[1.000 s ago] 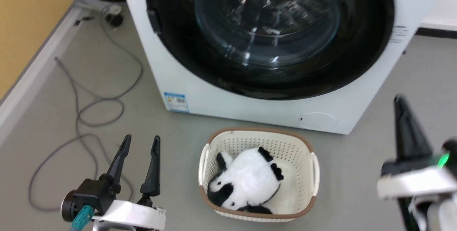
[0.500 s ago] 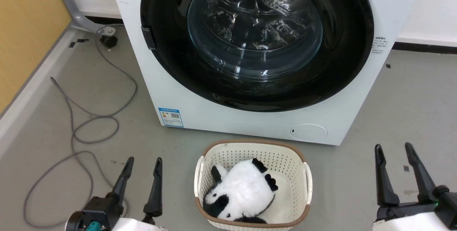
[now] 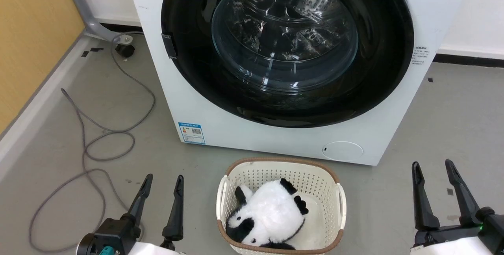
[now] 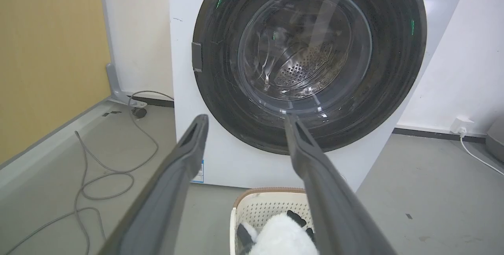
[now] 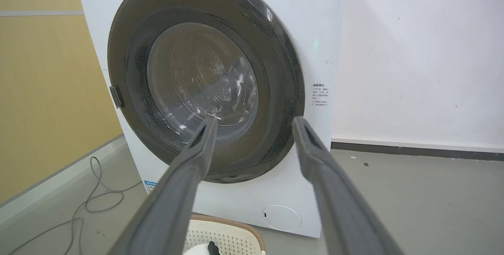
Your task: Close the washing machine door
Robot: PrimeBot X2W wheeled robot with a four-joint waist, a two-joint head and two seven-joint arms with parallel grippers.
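Head view: the white washing machine [image 3: 275, 140] stands on the grey floor [image 3: 453, 129], taking up the upper middle. Its round black door [image 3: 386, 69] lies flat against the front of the machine, with the clear window [image 3: 283, 34] bulging inward over the steel drum. A small dark catch [image 3: 170, 46] sits on the door's left edge. A blue sticker [image 3: 191, 133] is stuck low on the machine's left corner. Just in front of the machine is a cream basket [image 3: 281, 162] with a black and white toy panda [image 3: 267, 215] lying in it. A grey cable [image 3: 102, 144] loops over the floor to the left. The left gripper [image 3: 164, 177] is at the lower left and the right gripper [image 3: 432, 163] at the lower right. Both have their fingers spread and hold nothing, and both are well apart from the door.

Left wrist view: the two fingers stand apart with empty space between them. The door is straight ahead beyond the tips, untouched. The basket and panda lie below, between the fingers.

Right wrist view: again the fingers are parted and empty. The door is ahead and a little to the left, pressed flat to the machine's front, with the basket rim at the bottom edge
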